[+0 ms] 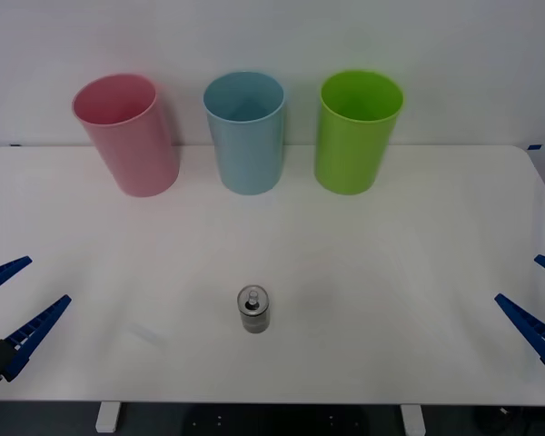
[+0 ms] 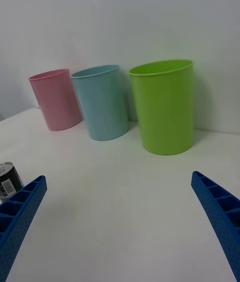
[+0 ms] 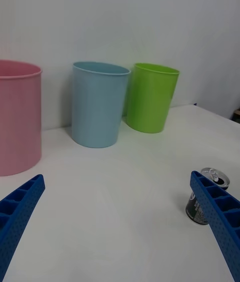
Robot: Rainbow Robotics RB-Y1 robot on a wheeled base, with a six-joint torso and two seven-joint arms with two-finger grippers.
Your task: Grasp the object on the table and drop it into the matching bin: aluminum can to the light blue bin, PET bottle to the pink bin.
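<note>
- Left gripper (image 1: 9, 309) waits at the table's (image 1: 418, 272) edge, fingers spread wide, holding nothing.
- Right gripper (image 1: 538, 300) mirrors it, fingers apart, well clear of the aluminum can (image 1: 253, 309).

Three bins stand in a row along the far edge of the table (image 1: 418, 236): one pink bin (image 1: 127, 136), one light blue bin (image 1: 245, 136) and one lime green bin (image 1: 356, 134). One aluminum can (image 1: 253, 309) stands upright toward the near edge. Two grippers are at the side edges, the left gripper (image 1: 14, 300) and the right gripper (image 1: 538, 300), each with two blue fingers spread apart.
</note>
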